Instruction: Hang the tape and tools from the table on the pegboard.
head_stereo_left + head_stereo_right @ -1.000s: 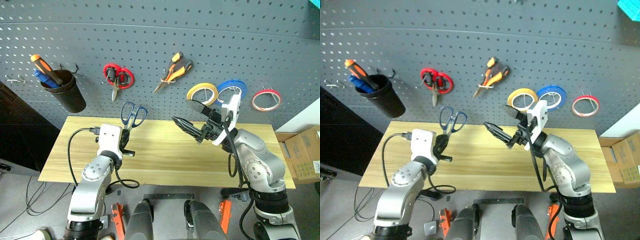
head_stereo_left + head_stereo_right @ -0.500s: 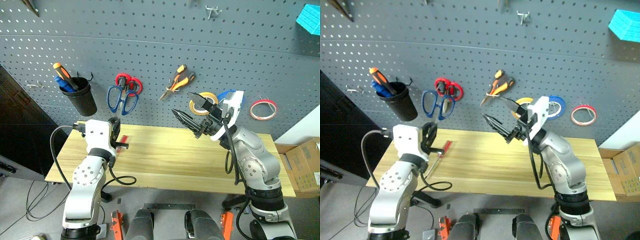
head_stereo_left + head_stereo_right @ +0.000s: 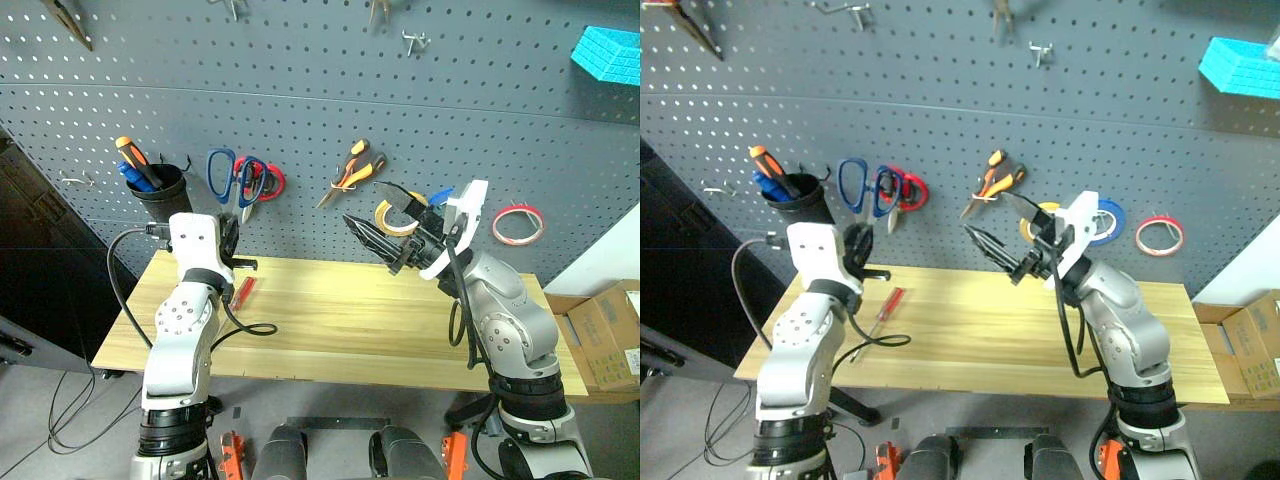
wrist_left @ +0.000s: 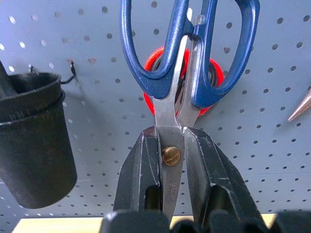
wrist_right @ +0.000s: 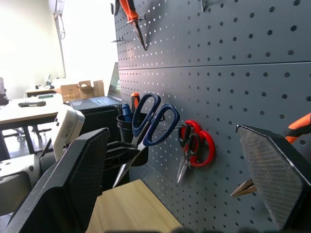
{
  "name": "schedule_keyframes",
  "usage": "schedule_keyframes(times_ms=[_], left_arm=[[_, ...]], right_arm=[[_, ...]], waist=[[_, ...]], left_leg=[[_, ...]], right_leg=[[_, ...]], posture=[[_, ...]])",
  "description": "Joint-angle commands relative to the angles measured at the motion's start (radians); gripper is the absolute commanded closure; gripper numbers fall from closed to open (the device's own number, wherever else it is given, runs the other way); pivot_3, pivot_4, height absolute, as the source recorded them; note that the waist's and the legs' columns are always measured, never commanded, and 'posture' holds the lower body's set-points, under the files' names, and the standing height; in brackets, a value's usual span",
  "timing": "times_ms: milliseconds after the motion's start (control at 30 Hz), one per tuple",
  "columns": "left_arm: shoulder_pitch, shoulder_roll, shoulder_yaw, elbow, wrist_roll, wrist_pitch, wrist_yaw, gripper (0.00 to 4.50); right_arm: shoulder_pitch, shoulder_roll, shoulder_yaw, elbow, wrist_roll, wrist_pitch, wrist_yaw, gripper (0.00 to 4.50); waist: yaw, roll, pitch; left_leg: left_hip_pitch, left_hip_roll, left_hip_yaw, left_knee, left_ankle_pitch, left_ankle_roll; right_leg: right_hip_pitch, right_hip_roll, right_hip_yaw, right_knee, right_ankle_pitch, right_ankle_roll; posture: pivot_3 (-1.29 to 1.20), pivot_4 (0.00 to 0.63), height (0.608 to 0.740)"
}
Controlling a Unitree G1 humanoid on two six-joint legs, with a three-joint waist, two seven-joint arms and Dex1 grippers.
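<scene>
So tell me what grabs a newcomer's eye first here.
The left gripper holds blue-handled scissors by the blades, raised against the dark pegboard beside the hanging red-handled scissors. A red-handled screwdriver lies on the wooden table, and the right gripper is open.

blue scissors' (image 4: 187, 58) blade tips sticking out below the left gripper's (image 4: 171, 160) fingers (image 4: 138, 170)
</scene>
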Motion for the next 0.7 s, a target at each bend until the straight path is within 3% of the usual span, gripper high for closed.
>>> schedule_keyframes(times_ms=[33, 633, 700], left_arm=[[-0.030, 0.001, 0.010, 0.007, -0.039, 0.007, -0.032, 4.12], [-0.116, 0.023, 0.022, 0.176, -0.111, 0.072, -0.073, 4.12], [-0.128, 0.023, 0.026, 0.187, -0.114, 0.061, -0.077, 3.39]], right_arm=[[-0.015, -0.002, -0.010, -0.031, 0.002, -0.017, -0.014, 0.00], [0.000, -0.032, -0.014, -0.055, 0.013, 0.002, -0.046, 0.00], [0.003, -0.035, -0.014, -0.058, 0.015, 0.003, -0.047, 0.00]], waist=[[0.000, 0.000, 0.000], [-0.002, 0.000, -0.001], [-0.003, 0.000, -0.001]], left_leg=[[0.000, 0.000, 0.000, 0.000, 0.000, 0.000], [0.000, 0.000, 0.000, 0.001, 0.000, 0.000], [0.000, 0.000, 0.000, 0.001, 0.000, 0.000]], right_leg=[[0.000, 0.000, 0.000, 0.000, 0.000, 0.000], [0.000, 0.001, 0.000, 0.001, 0.001, 0.000], [0.000, 0.001, 0.000, 0.001, 0.001, 0.000]], posture=[[0.10, 0.053, 0.740], [0.08, 0.061, 0.740], [0.08, 0.062, 0.740]])
